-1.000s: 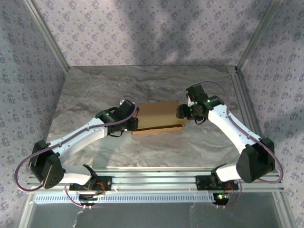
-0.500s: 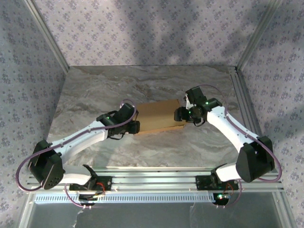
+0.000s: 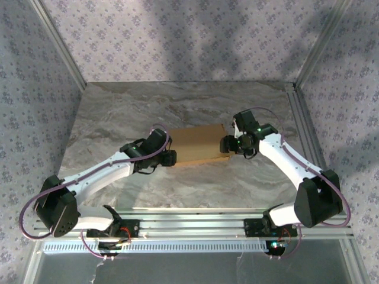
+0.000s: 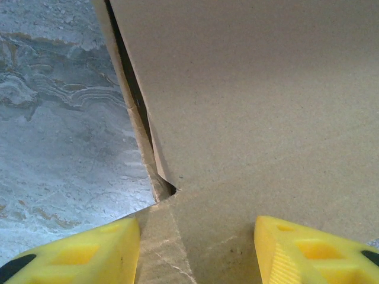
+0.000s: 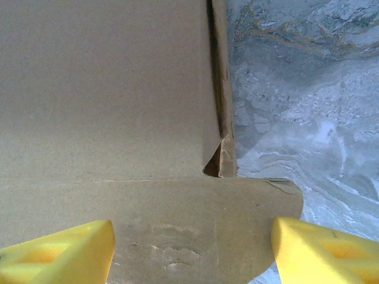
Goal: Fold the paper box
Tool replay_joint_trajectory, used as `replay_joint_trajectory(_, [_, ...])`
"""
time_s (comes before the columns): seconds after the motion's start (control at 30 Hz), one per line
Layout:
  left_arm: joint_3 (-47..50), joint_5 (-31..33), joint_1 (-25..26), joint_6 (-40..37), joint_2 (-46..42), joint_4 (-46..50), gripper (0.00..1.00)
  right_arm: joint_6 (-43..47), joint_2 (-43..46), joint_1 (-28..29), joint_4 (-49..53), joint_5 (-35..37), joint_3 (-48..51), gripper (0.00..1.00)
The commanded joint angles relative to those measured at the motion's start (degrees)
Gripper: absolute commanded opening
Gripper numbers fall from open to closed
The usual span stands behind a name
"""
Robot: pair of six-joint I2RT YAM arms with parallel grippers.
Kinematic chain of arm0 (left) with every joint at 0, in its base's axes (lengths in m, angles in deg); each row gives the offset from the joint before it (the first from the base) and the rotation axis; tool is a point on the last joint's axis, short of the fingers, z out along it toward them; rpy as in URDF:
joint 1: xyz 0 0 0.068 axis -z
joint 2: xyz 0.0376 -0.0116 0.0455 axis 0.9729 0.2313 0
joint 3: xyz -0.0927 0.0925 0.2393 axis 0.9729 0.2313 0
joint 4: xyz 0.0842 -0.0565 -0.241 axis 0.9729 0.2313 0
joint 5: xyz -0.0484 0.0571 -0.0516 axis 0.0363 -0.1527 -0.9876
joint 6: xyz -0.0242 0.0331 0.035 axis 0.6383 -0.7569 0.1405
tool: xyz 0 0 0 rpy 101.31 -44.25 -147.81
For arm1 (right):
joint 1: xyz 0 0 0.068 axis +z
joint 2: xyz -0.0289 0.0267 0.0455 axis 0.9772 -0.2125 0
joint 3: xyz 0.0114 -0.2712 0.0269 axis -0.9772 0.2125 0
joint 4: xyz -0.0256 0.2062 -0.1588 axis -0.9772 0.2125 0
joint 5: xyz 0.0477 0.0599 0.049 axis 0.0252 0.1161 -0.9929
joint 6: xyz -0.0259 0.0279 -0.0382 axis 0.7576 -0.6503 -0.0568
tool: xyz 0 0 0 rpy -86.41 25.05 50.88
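Top external: box (image 3: 198,145) near mid-table, a little right of centre, brown, long axis left-right, slightly skewed, top panel closed over. Left gripper (image 3: 170,157) at its near-left end, right gripper (image 3: 227,144) at its right end.

Left wrist: box (image 4: 254,100) top panel across most of frame. Dark slit along its left edge, small gap at the corner, end flap lying in the space between the yellow fingers (image 4: 83,251). Left gripper (image 4: 195,254) jaws set well apart, straddling that flap, nothing pinched. Contact with the card: cannot tell.

Right wrist: mirrored layout. Box (image 5: 106,89) panel, slit down the right edge, rounded end flap between the fingers (image 5: 59,251). Right gripper (image 5: 192,251) jaws wide apart, no grip on anything. Contact with the card: cannot tell either.

Left arm (image 3: 95,174): out from base at bottom left, low diagonal up and right, wrist aimed at the box's left end.
Right arm (image 3: 290,165): elbow out at far right, forearm back up-left, wrist aimed at the box's right end.

Table (image 3: 118,118) grey marble pattern. Floral walls (image 3: 177,35) on three sides. Aluminium rail (image 3: 195,222) under both bases at near edge.
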Motion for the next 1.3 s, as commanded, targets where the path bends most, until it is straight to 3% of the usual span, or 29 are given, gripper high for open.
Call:
replay_joint_trajectory(0.0, [0.17,-0.52,0.05,0.73,-0.47,-0.98,0.53,1.93,-0.67,-0.65,1.26,-0.76,-2.21,0.72])
replay_joint_trajectory(0.77, [1.64,-1.68,0.92,2.86,-0.45,-3.57,0.46,-0.93,0.63,-0.09,-3.1,-8.6,2.87,0.66])
replay_joint_trajectory(1.27, [4.12,-1.18,1.15,4.19,-0.34,-4.57,0.42,-0.19,0.62,0.9,0.44,-1.75,4.19,0.59])
